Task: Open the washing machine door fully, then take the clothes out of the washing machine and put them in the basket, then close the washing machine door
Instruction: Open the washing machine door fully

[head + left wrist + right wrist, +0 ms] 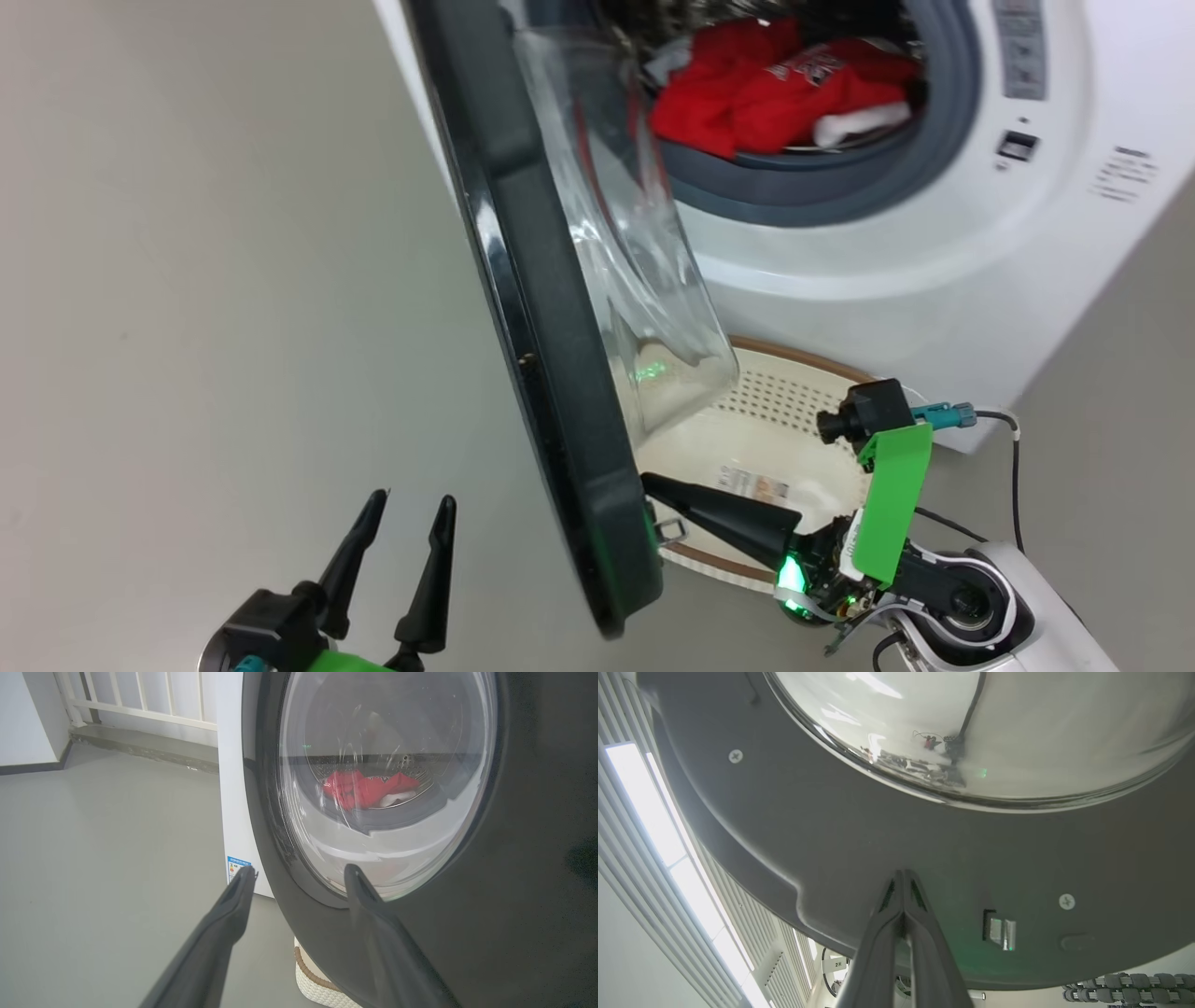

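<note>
Door: the washing machine door (551,373) stands ajar from the washing machine (943,271), glass bowl bulging toward the drum.
Right claw: the right gripper (647,480), fingers clenched together on nothing, tips against the door's inner face just beside the latch (999,931).
Left claw: the left gripper (413,499), fingers spread and empty, on the door's outer side near its lower rim.
Clothes: the clothes (784,93), red with a white piece, lie in the drum behind the door.
Basket: the basket (794,397) sits on the floor below the door's inner side.

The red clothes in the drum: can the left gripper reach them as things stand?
Probably not directly. The half-open washing machine door stands between the left gripper and the clothes; it would have to go around it.
</note>
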You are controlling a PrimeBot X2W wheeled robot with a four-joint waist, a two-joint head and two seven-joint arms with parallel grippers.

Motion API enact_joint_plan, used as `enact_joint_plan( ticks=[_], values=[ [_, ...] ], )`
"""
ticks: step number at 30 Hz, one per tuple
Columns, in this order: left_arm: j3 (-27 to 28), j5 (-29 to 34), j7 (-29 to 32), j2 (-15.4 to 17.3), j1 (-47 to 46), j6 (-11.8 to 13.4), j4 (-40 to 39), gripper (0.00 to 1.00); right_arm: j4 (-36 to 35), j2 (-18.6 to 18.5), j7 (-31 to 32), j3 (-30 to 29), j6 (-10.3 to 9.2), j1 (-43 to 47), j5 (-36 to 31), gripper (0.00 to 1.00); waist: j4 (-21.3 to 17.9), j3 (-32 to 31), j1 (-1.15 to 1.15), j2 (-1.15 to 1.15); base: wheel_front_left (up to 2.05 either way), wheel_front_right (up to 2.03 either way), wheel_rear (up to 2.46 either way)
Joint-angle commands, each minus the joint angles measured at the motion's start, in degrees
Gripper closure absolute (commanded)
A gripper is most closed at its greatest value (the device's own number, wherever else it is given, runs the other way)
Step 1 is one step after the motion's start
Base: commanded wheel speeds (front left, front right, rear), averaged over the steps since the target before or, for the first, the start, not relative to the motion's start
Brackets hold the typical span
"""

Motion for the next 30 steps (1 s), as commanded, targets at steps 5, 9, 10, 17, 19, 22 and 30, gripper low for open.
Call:
enact_joint_plan(
  ticks=[5, 9, 10, 17, 19, 22, 30],
  values=[
    [1.9, -0.2, -0.5, 0.5, 0.7, -0.3, -0.9, 0.00, -1.7, 1.8, 0.5, 2.7, 0.22, 1.0, 0.3, 1.00, 4.9, -2.0, 0.00, 0.00, 0.00, 0.00, 0.00],
    [2.8, -0.2, -0.5, 0.5, 1.1, -0.3, -1.3, 0.00, -1.7, 1.9, 0.4, 4.7, 0.22, 0.7, 1.3, 1.00, 5.4, -2.0, 0.00, 0.00, 0.00, 0.00, 0.00],
    [3.1, -0.3, -0.5, 0.5, 1.3, -0.3, -1.5, 0.00, -1.7, 1.9, 0.3, 5.2, 0.22, 0.4, 1.6, 1.00, 5.5, -2.0, 0.00, 0.00, 0.00, 0.00, 0.00],
    [4.2, -0.4, -0.5, 0.5, 1.6, -0.3, -1.9, 0.00, -1.4, 1.9, -1.1, 7.5, 0.22, -1.0, 2.8, 1.00, 5.6, -2.0, 0.00, 0.00, 0.00, 0.00, 0.00],
    [4.3, -0.4, -0.5, 0.5, 1.7, -0.3, -2.0, 0.00, -1.3, 1.9, -1.5, 7.9, 0.22, -1.2, 3.0, 1.00, 5.6, -2.1, 0.00, 0.00, 0.00, 0.00, 0.00],
    [4.4, -0.4, -0.5, 0.5, 1.7, -0.3, -2.1, 0.00, -1.3, 1.9, -1.8, 8.2, 0.22, -1.3, 3.1, 1.00, 5.5, -2.2, 0.00, 0.00, 0.00, 0.00, 0.00],
    [4.4, -0.5, -0.5, 0.5, 1.6, -0.3, -2.0, 0.00, -1.2, 1.9, -3.3, 7.7, 0.22, -1.2, 2.1, 1.00, 5.4, -2.2, 0.00, 0.00, 0.00, 0.00, 0.00]
  ],
)
